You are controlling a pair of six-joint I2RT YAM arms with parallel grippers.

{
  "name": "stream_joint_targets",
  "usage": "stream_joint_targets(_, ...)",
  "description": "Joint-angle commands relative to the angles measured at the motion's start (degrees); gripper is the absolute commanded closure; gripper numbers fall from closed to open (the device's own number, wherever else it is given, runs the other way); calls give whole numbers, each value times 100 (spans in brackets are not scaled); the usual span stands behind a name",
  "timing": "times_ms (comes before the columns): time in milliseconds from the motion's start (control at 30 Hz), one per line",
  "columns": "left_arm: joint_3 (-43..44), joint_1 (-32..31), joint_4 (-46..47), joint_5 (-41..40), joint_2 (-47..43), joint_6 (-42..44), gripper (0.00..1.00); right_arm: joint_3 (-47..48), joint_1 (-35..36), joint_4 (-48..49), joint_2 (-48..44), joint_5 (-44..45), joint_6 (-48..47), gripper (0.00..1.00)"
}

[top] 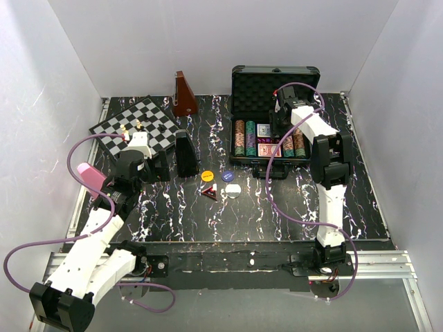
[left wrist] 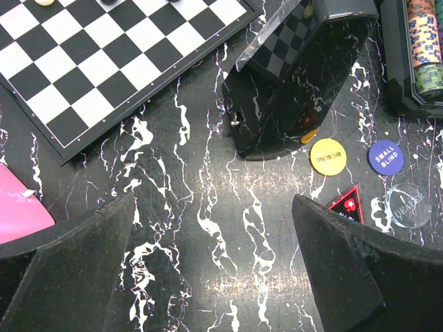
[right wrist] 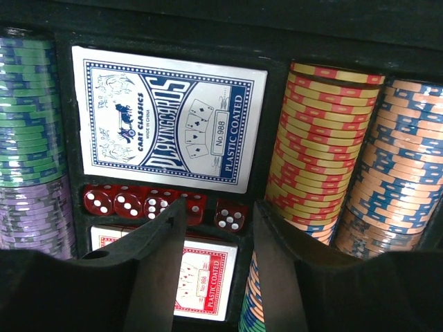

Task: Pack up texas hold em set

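The black case (top: 239, 76) lies open at the back right with its lid upright. It holds striped chip rows (top: 243, 137), a blue deck (right wrist: 166, 117), a red deck (right wrist: 204, 280) and red dice (right wrist: 128, 203). My right gripper (right wrist: 218, 211) hovers open and empty just above the dice; from above it sits over the case (top: 280, 114). A yellow button (left wrist: 328, 155), a blue button (left wrist: 385, 157), a clear round button (left wrist: 408, 205) and a small red-and-black triangle (left wrist: 348, 204) lie on the table left of the case. My left gripper (left wrist: 214, 228) is open and empty above bare table, left of the buttons.
A tall black wedge-shaped object (left wrist: 297, 76) stands between the left gripper and the case. The chessboard (left wrist: 104, 62) lies at the back left with a few pieces on it. A brown pyramid (top: 183, 95) stands at the back. A pink object (left wrist: 21, 211) lies at the left.
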Motion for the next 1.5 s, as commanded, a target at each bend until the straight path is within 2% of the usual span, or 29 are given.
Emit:
stream_joint_targets(0, 150, -2, -1, -3, -51, 47, 2, 5, -53, 10, -186, 27, 73, 48)
stream_joint_targets(900, 150, -2, -1, 5, -77, 47, 2, -21, 61, -350, 16, -245, 187, 49)
stream_joint_targets(1100, 150, -2, 8, 5, -69, 30, 2, -205, 105, -307, -168, -596, 328, 50)
stream_joint_targets(1467, 150, -2, 8, 32, -95, 30, 2, -250, 167, -315, -292, -465, 433, 50)
